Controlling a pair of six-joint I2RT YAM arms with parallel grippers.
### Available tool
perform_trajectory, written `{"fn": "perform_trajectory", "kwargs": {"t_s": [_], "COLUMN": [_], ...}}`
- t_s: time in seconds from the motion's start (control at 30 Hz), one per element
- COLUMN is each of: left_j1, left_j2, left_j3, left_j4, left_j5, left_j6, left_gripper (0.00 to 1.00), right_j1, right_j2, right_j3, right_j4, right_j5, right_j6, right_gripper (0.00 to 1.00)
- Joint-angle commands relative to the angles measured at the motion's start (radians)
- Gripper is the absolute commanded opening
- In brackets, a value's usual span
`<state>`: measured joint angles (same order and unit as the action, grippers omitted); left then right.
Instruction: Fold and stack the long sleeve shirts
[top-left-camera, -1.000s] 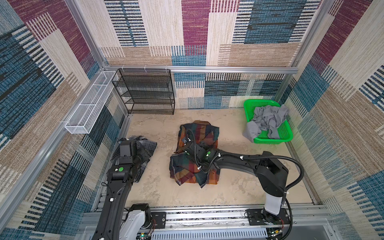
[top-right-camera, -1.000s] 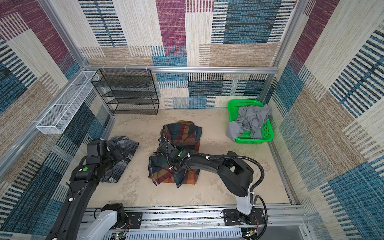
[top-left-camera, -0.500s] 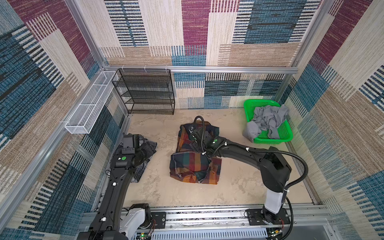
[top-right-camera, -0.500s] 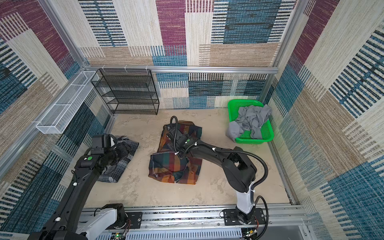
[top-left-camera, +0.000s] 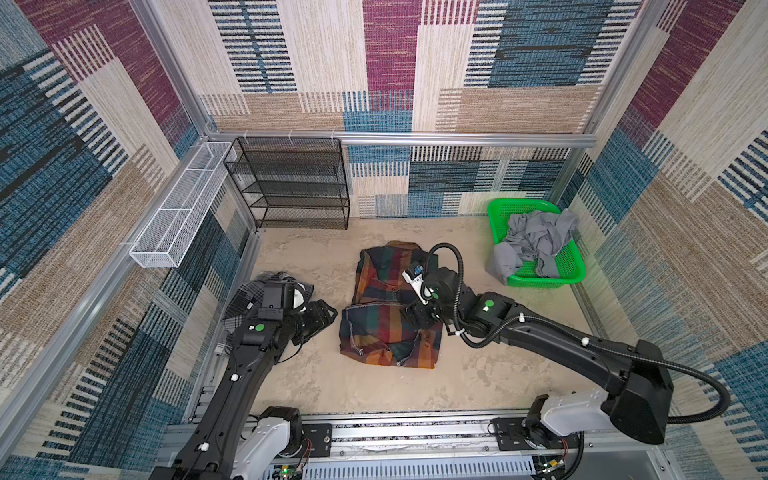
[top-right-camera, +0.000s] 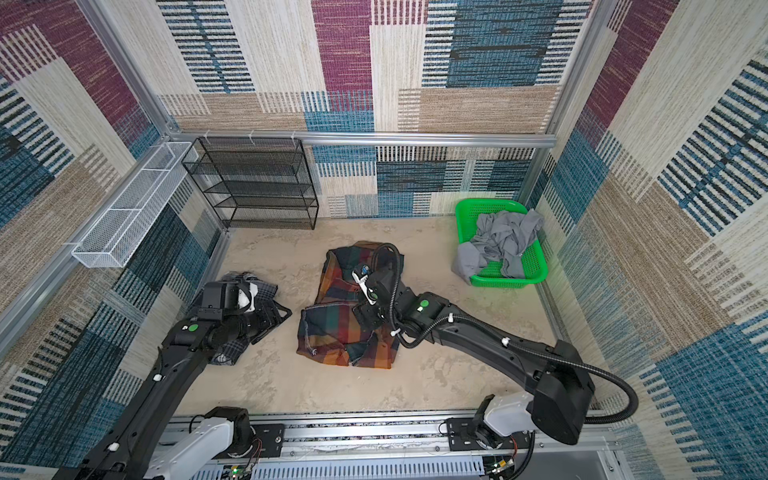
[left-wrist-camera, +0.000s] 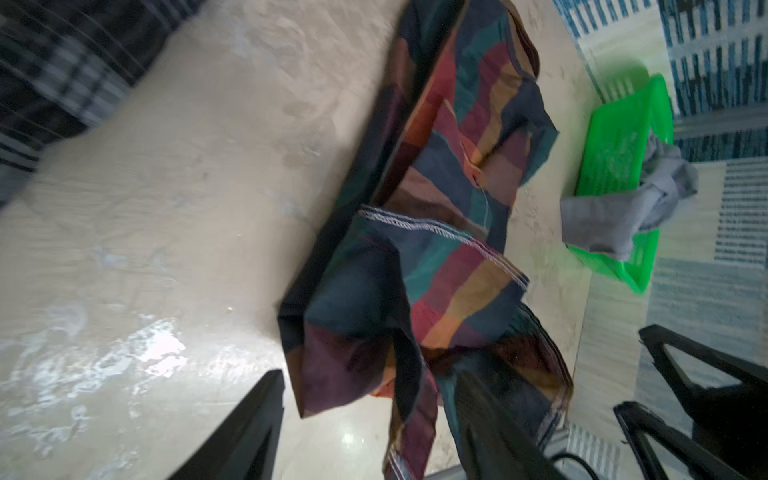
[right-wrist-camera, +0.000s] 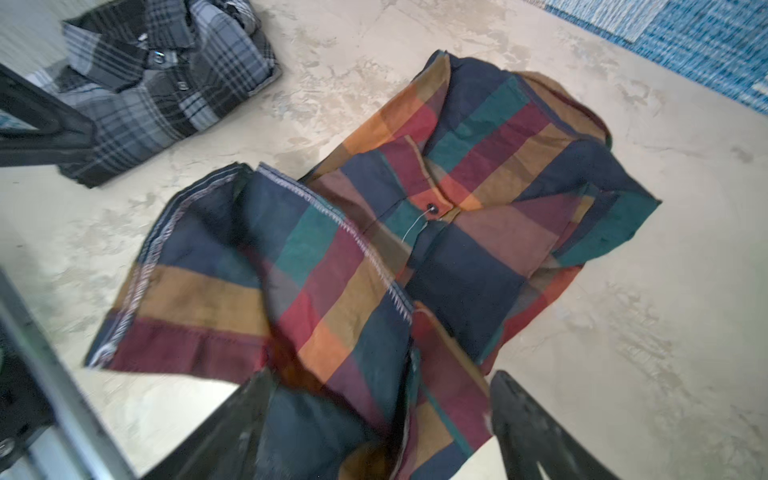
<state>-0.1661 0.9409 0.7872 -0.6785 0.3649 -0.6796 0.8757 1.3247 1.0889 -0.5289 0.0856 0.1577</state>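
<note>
Top views: in both top views the large plaid shirt (top-left-camera: 380, 336) lies in the middle of the tabletop (top-left-camera: 332, 386). Its lower part is now turned up over itself with a stitched hem showing; a second ago that part hung bunched under the right arm. The right gripper (top-left-camera: 410, 318) is over the shirt's right middle, having come back from nearer the collar end half a second ago; its jaws are hidden under the wrist here. The left gripper (top-left-camera: 326, 313) has swung off the grey plaid shirt (top-left-camera: 244, 298), which lies rumpled at the left edge. It now sits just beside the large shirt's left side.

Left wrist view: the left gripper (left-wrist-camera: 370, 376) stands spread and empty, with the large plaid shirt (left-wrist-camera: 436, 270) beyond it. Farther off is a green basket (left-wrist-camera: 615, 166).

Right wrist view: the right gripper (right-wrist-camera: 380, 376) is released, jaws wide, with the shirt's folded cloth lying loose between them. The buttoned front faces up. The grey plaid shirt (right-wrist-camera: 166, 83) shows its collar, lying apart.

The tabletop is mottled beige. The walls (top-left-camera: 390, 50) are woven patchwork in blue, maroon and cream. A black mesh rack (top-left-camera: 291, 183) stands at the back and a white wire basket (top-left-camera: 183, 216) hangs on the left. The green basket (top-left-camera: 498, 208) sits in the back right corner, with grey cloth (top-left-camera: 536, 241) spilling over its rim.
</note>
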Motion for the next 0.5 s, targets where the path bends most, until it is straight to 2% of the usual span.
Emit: {"fn": "perform_trajectory", "kwargs": {"t_s": [0.0,0.13,0.33,0.47], "left_j1": [-0.092,-0.157,-0.21,-0.254], "left_j2": [0.012,0.082,0.156,0.217], "left_j3": [0.0,0.023,0.025,0.058], "left_j4": [-0.007,-0.007,0.013,0.049], "left_j5": [-0.009,-0.041,-0.059,-0.075], "left_j6": [-0.058,-0.048,-0.04,-0.052], "left_gripper": [0.69,0.69,0.69,0.67], "right_j1": [0.001,0.024,0.055,0.064], "right_j2": [-0.05,-0.096,-0.091,-0.067], "right_j3": [-0.032,-0.097,-0.192,-0.198], "right_j4": [-0.1,-0.072,-0.029,0.029], "right_j5": [-0.098,-0.199,-0.22,-0.217], "right_j6": [0.142,0.253,0.318,0.334], "right_gripper": [0.82,0.81,0.79,0.77]}}
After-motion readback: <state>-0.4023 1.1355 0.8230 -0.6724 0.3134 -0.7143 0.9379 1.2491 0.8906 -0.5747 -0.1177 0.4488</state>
